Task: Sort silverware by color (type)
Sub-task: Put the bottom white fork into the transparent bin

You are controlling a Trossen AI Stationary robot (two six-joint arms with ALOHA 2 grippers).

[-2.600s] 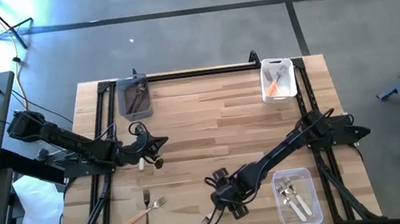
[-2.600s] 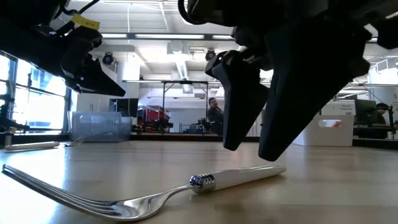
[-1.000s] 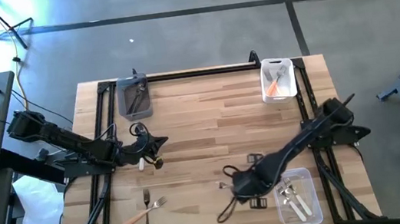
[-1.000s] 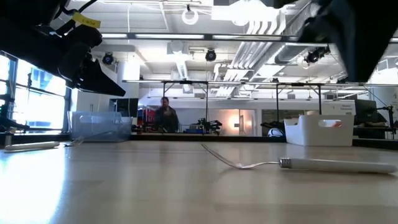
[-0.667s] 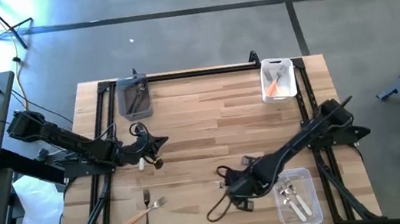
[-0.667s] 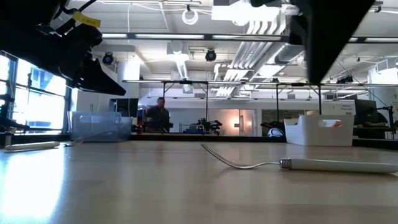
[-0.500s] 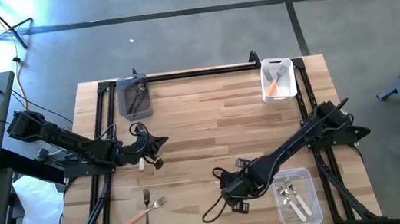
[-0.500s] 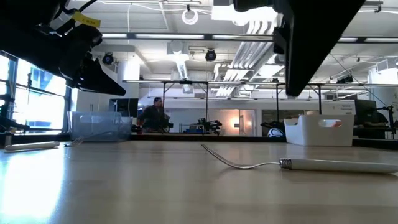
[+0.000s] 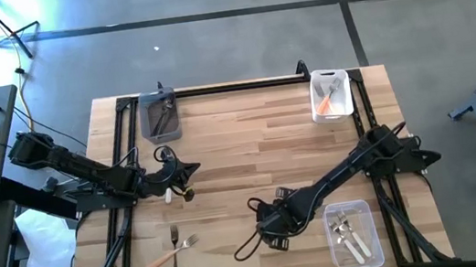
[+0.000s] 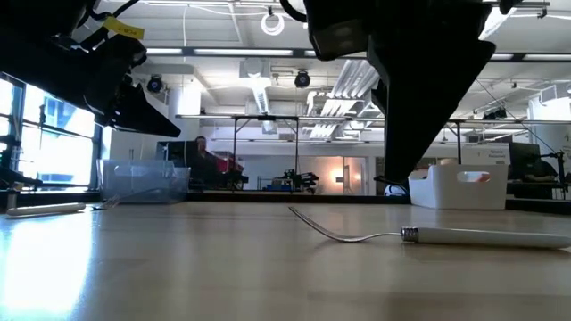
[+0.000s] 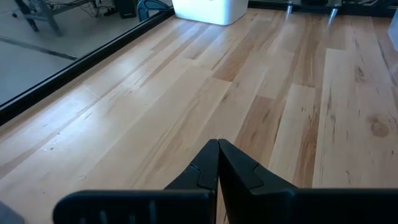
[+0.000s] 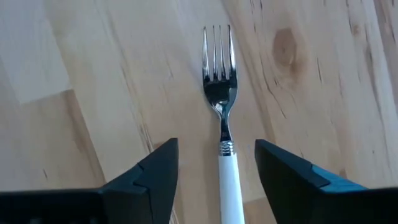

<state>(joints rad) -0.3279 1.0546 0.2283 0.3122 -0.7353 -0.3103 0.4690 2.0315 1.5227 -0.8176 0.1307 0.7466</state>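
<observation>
White-handled fork (image 12: 222, 149) lies between the right gripper's (image 12: 216, 171) spread, untouching fingers.

On the table (image 9: 248, 141), 1 bin (image 9: 159, 114) sits at the far left corner, another bin (image 9: 330, 94) at the far right, and a 3rd bin (image 9: 354, 235) at the near right. 2 forks (image 9: 174, 249) lie crossed near the front left. The right pincer (image 12: 216, 167) hangs over a fork (image 12: 221, 134) just left of the 3rd bin.
</observation>
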